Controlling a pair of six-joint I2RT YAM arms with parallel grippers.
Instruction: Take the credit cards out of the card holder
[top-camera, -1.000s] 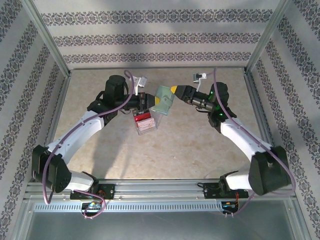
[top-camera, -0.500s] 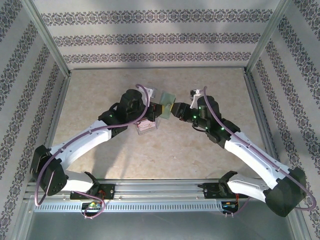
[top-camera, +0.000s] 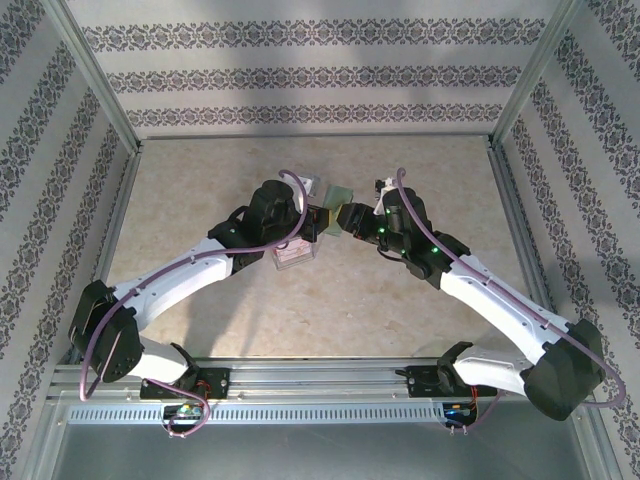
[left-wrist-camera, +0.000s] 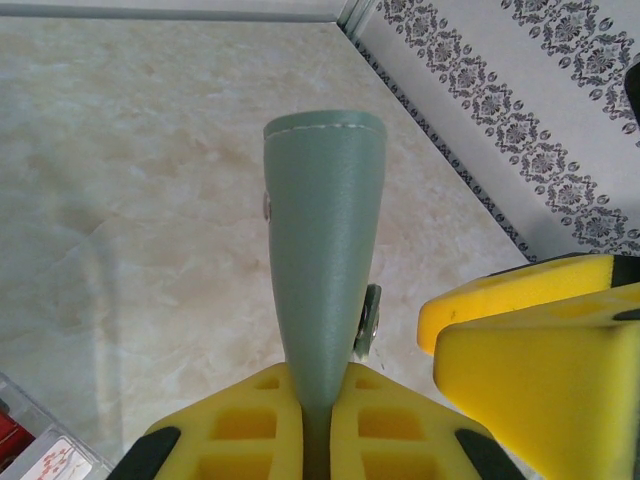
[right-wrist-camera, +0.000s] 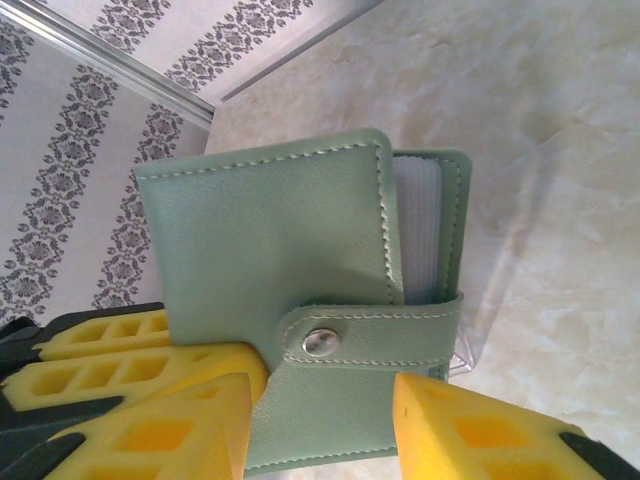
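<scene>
The card holder (right-wrist-camera: 270, 230) is a pale teal wallet, folded shut, with its strap (right-wrist-camera: 380, 335) snapped closed. It is held up off the table (top-camera: 400, 290). My left gripper (left-wrist-camera: 315, 390) is shut on its spine edge (left-wrist-camera: 325, 240); in the top view that gripper (top-camera: 320, 222) sits just left of the holder (top-camera: 338, 200). My right gripper (right-wrist-camera: 322, 400) faces the strap side with its jaws open, and its fingers (left-wrist-camera: 530, 350) stand close beside the holder without clamping it. Pale sleeve edges (right-wrist-camera: 420, 230) show between the panels. The credit cards are hidden inside.
A clear plastic tray (top-camera: 293, 255) with red contents lies on the table below the left gripper; its corner (left-wrist-camera: 45, 455) shows in the left wrist view. Patterned walls and metal frame rails (top-camera: 100, 90) enclose the table.
Both arms have moved down and brought the card holder slightly nearer and lower. The right gripper now sits closer against the holder's strap side.
</scene>
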